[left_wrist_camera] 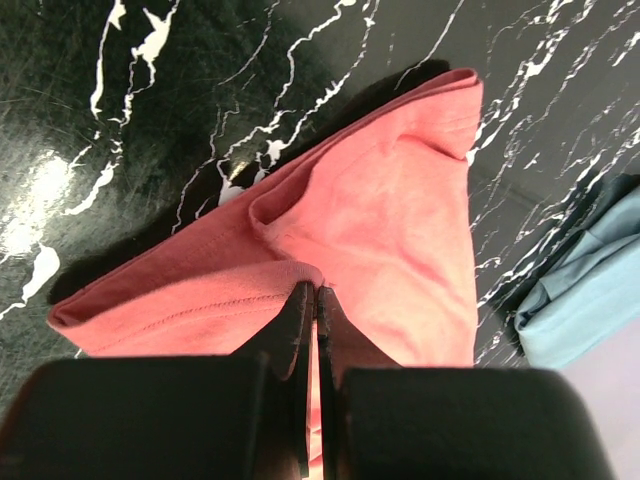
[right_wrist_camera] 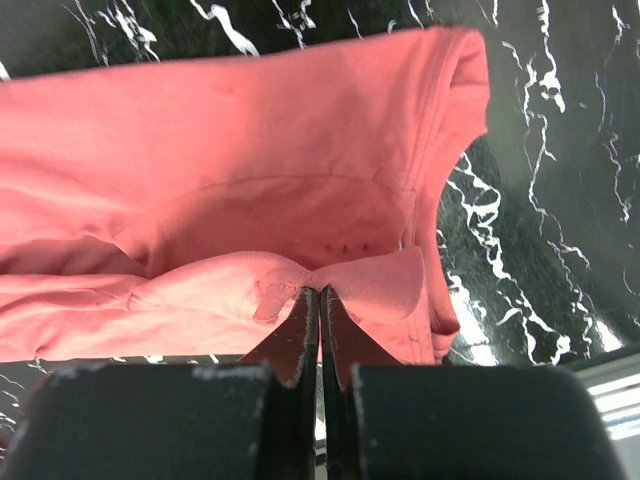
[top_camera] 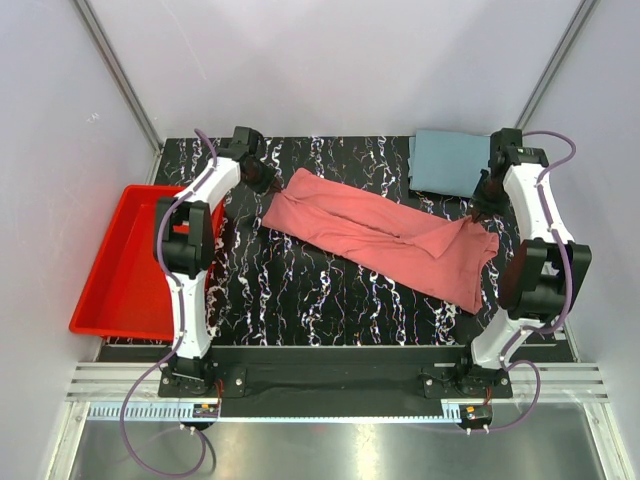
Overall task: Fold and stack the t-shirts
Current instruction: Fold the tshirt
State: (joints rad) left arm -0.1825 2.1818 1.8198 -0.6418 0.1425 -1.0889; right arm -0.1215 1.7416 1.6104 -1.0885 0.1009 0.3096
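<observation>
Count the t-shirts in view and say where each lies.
2. The salmon-pink t-shirt lies stretched across the middle, ends pinched by the left gripper and right gripper. The grey-blue t-shirt lies folded at the far right corner. None seems hidden.

Marbled table (top_camera: 300,300) bears pink shirt (top_camera: 380,235); also grey-blue shirt (top_camera: 450,162).

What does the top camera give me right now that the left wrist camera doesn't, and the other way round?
Top only: the red tray at the left, and the right gripper at the salmon-pink shirt's other end. Left wrist only: the left gripper seen close, shut on a fold of that shirt beside its stitched hem. Both: that shirt, the grey-blue shirt and the black marbled table.
</observation>
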